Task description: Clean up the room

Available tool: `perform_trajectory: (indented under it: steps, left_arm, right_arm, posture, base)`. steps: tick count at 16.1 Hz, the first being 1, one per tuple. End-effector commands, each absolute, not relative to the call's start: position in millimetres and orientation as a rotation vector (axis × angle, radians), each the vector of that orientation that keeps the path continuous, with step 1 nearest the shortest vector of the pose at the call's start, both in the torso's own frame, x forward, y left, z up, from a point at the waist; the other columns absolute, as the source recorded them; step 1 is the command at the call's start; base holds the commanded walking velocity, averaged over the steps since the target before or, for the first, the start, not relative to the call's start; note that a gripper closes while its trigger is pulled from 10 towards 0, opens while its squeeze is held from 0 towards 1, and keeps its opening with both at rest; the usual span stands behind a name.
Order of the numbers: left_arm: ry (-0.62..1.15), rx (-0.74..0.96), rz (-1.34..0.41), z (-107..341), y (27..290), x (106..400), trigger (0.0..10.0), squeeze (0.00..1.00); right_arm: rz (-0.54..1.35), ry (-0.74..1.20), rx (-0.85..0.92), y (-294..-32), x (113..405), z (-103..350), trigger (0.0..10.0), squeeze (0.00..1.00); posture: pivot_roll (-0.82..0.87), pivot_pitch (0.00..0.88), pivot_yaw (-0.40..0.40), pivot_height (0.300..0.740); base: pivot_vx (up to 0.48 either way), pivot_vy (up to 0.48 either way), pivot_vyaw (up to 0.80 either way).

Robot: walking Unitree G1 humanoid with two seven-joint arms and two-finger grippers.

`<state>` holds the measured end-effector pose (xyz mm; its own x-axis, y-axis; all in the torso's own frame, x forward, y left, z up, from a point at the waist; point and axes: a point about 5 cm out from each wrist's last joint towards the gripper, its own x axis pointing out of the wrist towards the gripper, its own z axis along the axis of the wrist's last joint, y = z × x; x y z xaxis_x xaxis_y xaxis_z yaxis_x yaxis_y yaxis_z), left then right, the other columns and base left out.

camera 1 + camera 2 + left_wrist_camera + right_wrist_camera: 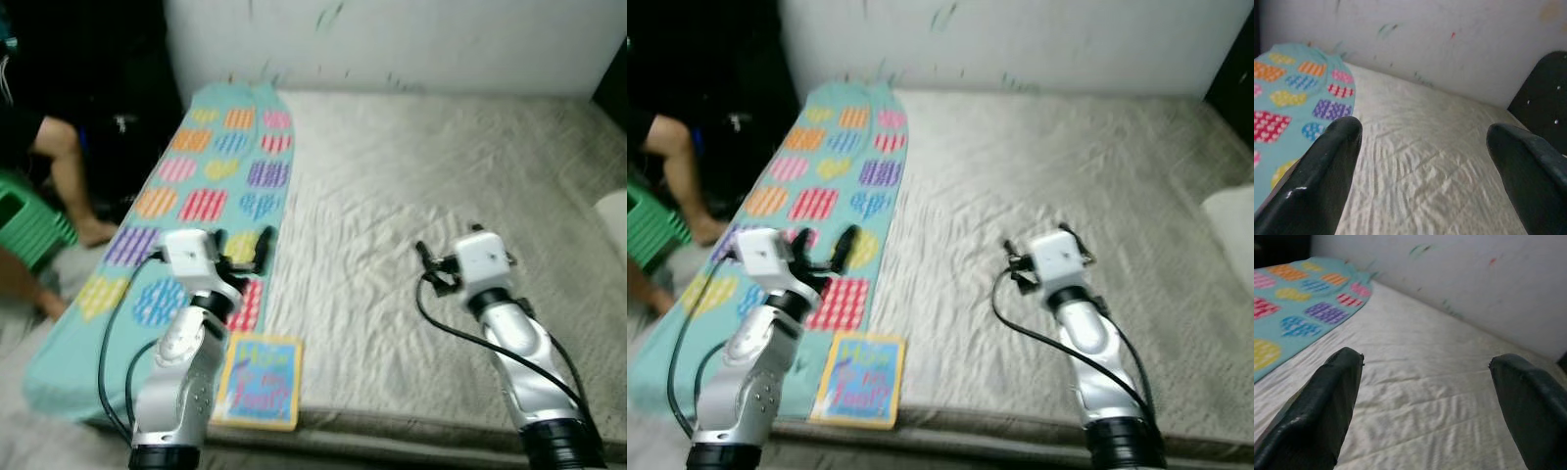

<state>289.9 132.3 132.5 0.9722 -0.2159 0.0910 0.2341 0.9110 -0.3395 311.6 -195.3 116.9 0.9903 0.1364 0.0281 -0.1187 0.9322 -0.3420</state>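
A teal blanket (211, 186) printed with coloured hearts lies in a long strip down the left side of the bed (431, 206), running from the far wall to the near left corner, where it hangs over the edge. A picture book (258, 381) with a blue and yellow cover lies flat at the near edge of the bed, just at the blanket's right border and beside the left arm. The rest of the mattress is covered by a wrinkled grey-beige sheet. A white pillow (613, 223) sits at the far right edge.

The left gripper (243, 250) hovers over the blanket's near part, just beyond the book, its two black fingers (1327, 171) spread wide with nothing between them. The right gripper (434, 266) hangs above the bare sheet, well apart from the blanket and book, its fingers (1322, 406) likewise spread and holding nothing.

At the left, beside the bed, a person's bare legs (73, 186) and a green stool (27, 220) are visible against a dark background. The white wall (411, 39) behind carries small coloured marks.
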Motion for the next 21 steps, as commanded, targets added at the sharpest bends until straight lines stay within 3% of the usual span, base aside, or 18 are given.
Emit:
perform_trajectory:
  steps: [1, 12, 21]
  left_arm:
    - [-0.056, -0.340, -0.192, 131.7, 145.7, 289.4, 10.0, 0.00]
    - [-0.051, -0.356, -0.162, 129.5, 147.8, 290.0, 10.0, 0.00]
    - [-0.061, -0.355, -0.163, 129.9, 145.6, 289.8, 10.0, 0.00]
  right_arm:
    - [0.167, -0.086, -0.338, -181.1, 315.3, 122.9, 10.0, 0.00]
    - [0.174, -0.080, -0.346, -181.3, 317.2, 119.5, 10.0, 0.00]
    - [0.175, -0.078, -0.351, -182.8, 317.2, 118.2, 10.0, 0.00]
  posture:
    - [-0.09, 0.079, -0.002, 0.740]
    - [-0.08, 0.061, -0.009, 0.740]
    - [-0.08, 0.067, -0.014, 0.740]
  base:
    - [0.330, 0.000, 0.00]
    - [0.000, 0.000, 0.00]
    - [0.000, 0.480, 0.00]
